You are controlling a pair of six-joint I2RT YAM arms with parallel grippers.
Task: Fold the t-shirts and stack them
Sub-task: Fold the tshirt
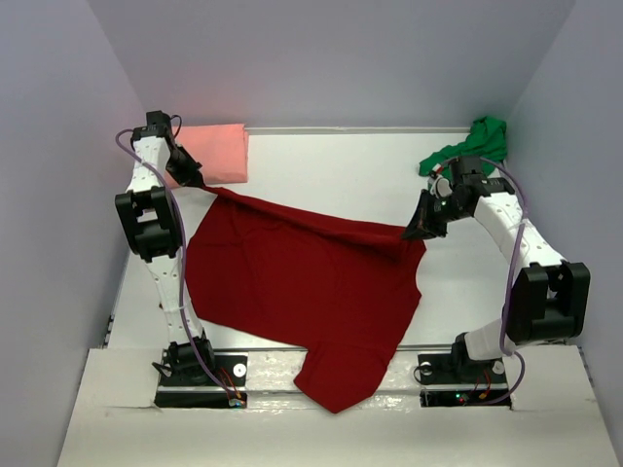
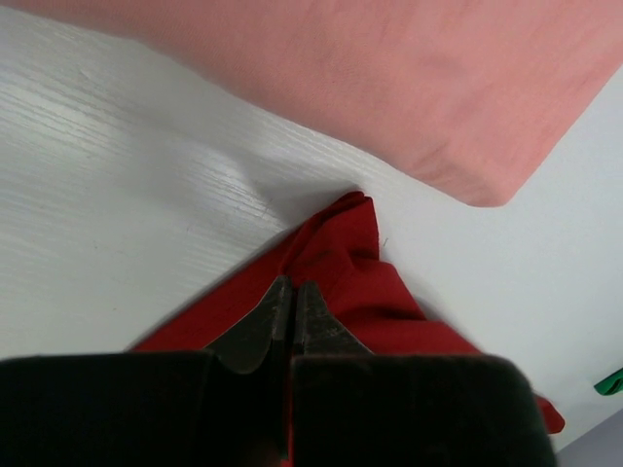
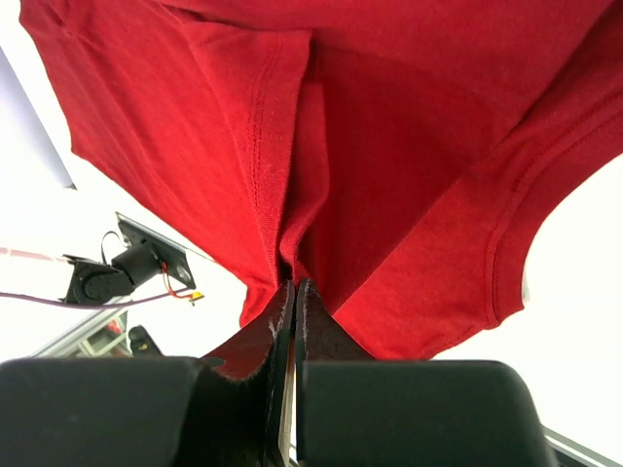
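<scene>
Two grips on the red shirt (image 1: 302,282): left end effector (image 2: 292,287) and right end effector (image 3: 295,287) each closed on pinched cloth, shown clearly by the wrist and top views. Overhead, the shirt spans mid-worktop (image 1: 341,175) and overhangs the near edge. Pink shirt (image 1: 216,151) lies in the far-left corner, green shirt (image 1: 477,141) in the far-right.

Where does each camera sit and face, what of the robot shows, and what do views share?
Top external: above and behind the bases, looking down on the white table; both arms show, left gripper and right gripper shut on the dark red cloth t-shirt.
Left wrist: wrist-mounted, faces past its black fingers at the shirt's corner and the folded salmon pink cloth t-shirt.
Right wrist: wrist-mounted, faces past its fingers at bunched red cloth.
Shared: red shirt in all; pink one in top and left wrist.
</scene>
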